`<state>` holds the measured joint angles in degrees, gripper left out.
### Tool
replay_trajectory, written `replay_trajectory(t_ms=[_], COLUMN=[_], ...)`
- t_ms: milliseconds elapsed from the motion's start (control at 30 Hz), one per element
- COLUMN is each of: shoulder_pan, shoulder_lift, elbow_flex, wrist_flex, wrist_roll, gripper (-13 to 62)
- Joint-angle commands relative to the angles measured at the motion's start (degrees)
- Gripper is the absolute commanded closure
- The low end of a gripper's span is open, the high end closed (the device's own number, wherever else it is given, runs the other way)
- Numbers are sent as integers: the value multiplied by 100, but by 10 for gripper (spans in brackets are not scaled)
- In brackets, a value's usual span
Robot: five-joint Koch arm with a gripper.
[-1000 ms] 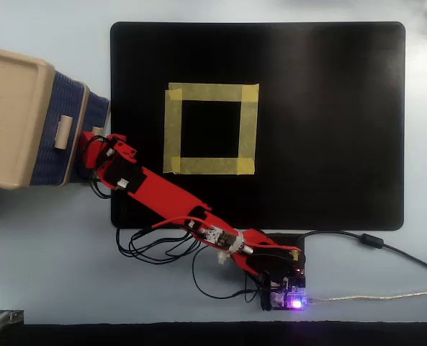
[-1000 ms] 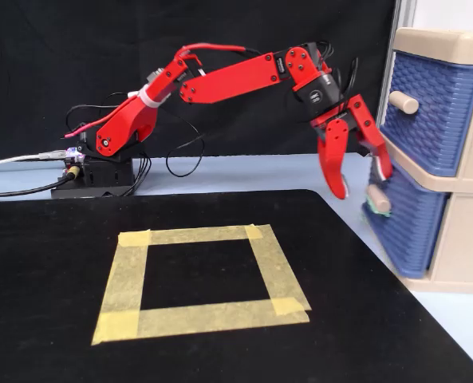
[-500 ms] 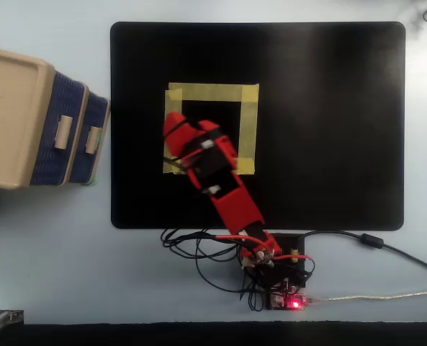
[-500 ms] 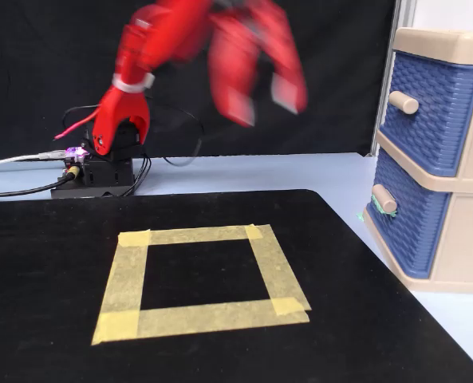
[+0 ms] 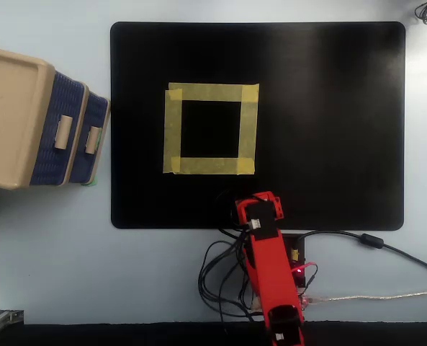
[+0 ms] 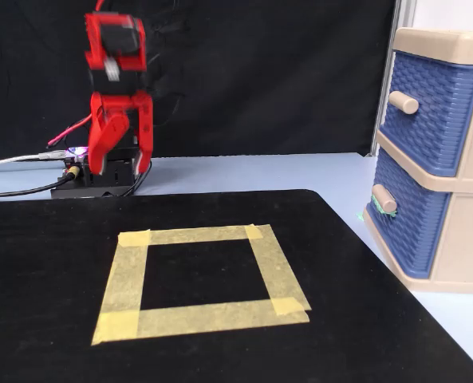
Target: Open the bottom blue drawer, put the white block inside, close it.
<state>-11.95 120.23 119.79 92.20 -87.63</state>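
The bottom blue drawer (image 6: 407,219) sits shut in the beige cabinet (image 6: 459,239) at the right of the fixed view, its beige handle (image 6: 384,198) facing the mat. From overhead, the same drawer (image 5: 96,115) is at the left. My gripper (image 6: 122,159) hangs above the arm's base, far from the cabinet. It is open and its two red fingers (image 6: 100,152) hold nothing. In the overhead view the forearm and wrist (image 5: 258,210) show, folded back over the base. The white block is out of view.
A black mat (image 5: 328,122) carries a square of yellow tape (image 5: 211,92). The upper blue drawer (image 6: 427,104) is shut too. A small green bit (image 5: 90,182) lies by the cabinet's foot. Cables (image 5: 386,249) and the controller board (image 6: 84,171) lie around the base.
The arm has swung away from the bottom drawer's handle, across the taped square, and folded back over its base. The gripper has stayed open.
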Motion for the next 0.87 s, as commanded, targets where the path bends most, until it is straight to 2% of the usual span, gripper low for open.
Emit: replay_trajectory(t_ms=[0, 67, 200, 833], shoulder_pan=[-44, 0, 9, 35], shoulder_lift=[888, 1450, 1441, 1441], elbow_flex=[677, 1459, 2030, 2074], wrist_flex=[-483, -554, -343, 105], wrist_roll=[-9, -18, -18, -70], gripper=[153, 152, 149, 151])
